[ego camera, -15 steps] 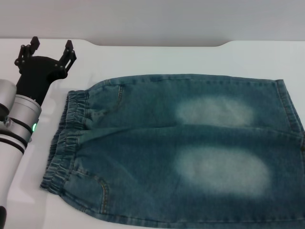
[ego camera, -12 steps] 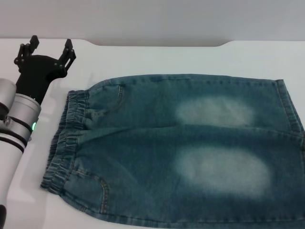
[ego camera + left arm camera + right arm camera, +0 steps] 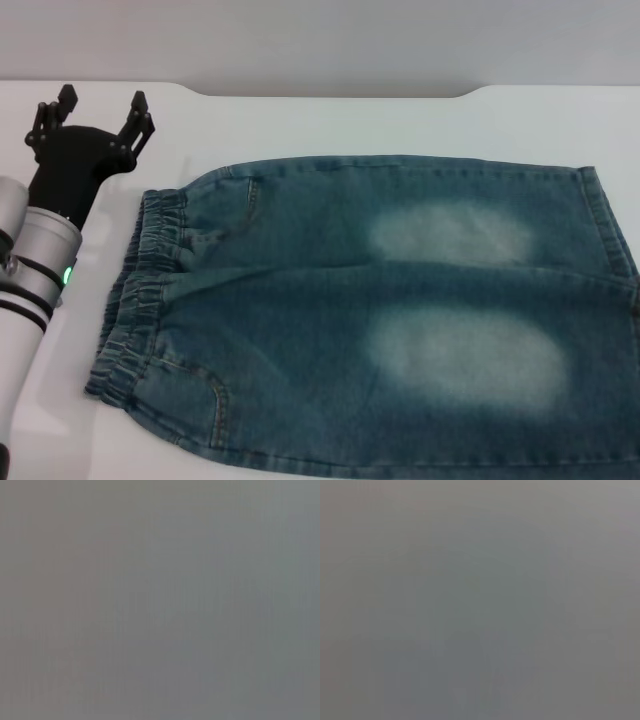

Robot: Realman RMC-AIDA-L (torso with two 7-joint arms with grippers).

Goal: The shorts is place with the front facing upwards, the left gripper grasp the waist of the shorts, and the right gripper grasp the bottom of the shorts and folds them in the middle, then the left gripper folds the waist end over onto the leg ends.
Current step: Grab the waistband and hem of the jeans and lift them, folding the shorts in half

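While the shorts [image 3: 380, 310] lie flat mid-desk [image 3: 330, 120], waistband at nine o'clock for our reach, our left pincer [image 3: 97, 112] hovers at ten o'clock, spread wide, empty.

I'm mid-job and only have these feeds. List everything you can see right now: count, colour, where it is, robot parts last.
shorts: one, blue denim with two pale faded patches, lying flat across the middle of the table, front up, unfolded.
waist: one, elastic gathered band, blue, at the shorts' end on the robot's left.
leg ends: hemmed, blue, at the robot's right, running to the edge of the head view.
table: one, white, under the shorts.
left gripper: one, black, fingers open, above bare table beyond the far corner of the waist, not touching the cloth; silver arm below it with a green light.
right gripper: not in view in the head view.
Both wrist views: plain grey, nothing to tell.
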